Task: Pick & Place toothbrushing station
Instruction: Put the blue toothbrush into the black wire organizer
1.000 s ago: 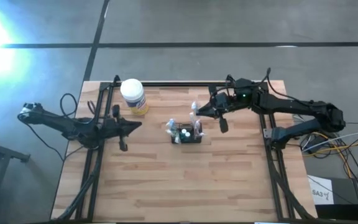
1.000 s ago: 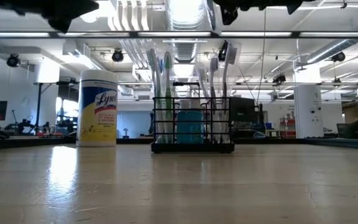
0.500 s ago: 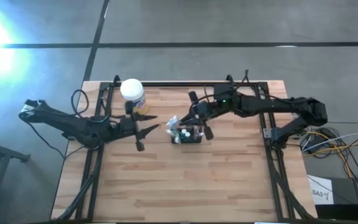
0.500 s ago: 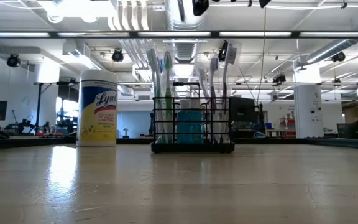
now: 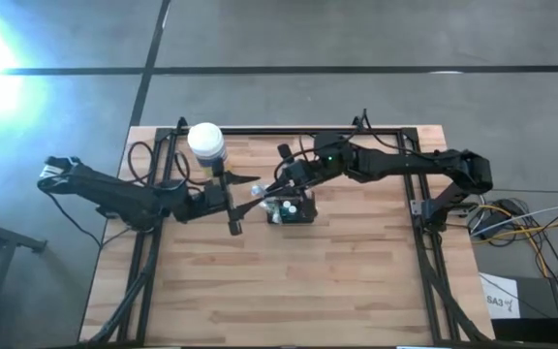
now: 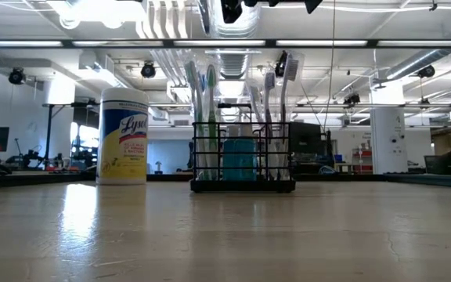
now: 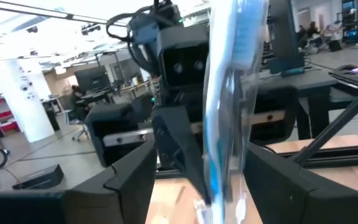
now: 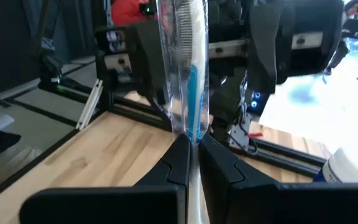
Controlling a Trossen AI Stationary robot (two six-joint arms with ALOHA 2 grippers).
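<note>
**Caddy at table centre, both grippers at its left end**

Where the table's [image 5: 356, 281] left rail runs, the left arm [image 5: 114, 199] reaches in high above the wood.

1. Jar [image 5: 207, 145]: white lid, yellow label, upright near the far-left part of the table. In the low view it stands left of the caddy, apart from it.

2. Left gripper [image 5: 243, 199]: just left of the caddy, past the jar. Its two fingers [image 5: 232, 220] are spread wide with nothing clamped between them. In the left wrist view a wrapped, blue-bristled toothbrush [image 7: 235, 99] stands upright in the gap between the spread fingers, and the right arm's dark wrist shows behind it.

3. Caddy [image 5: 292, 209]: small black wire-mesh box resting flat on the table near its centre, right of the jar. In the low view it holds several upright toothbrushes and a teal cup [image 6: 239, 159].

4. Right gripper [image 5: 277, 186]: above the caddy's left end, its arm [image 5: 405, 167] reaching in from the right rail. In the right wrist view its fingers [image 8: 219, 165] are pressed together around the stem of the wrapped toothbrush, which rises straight up from between them. In the low view only dark parts of the grippers show, along the picture's top edge above the brush heads.
</note>
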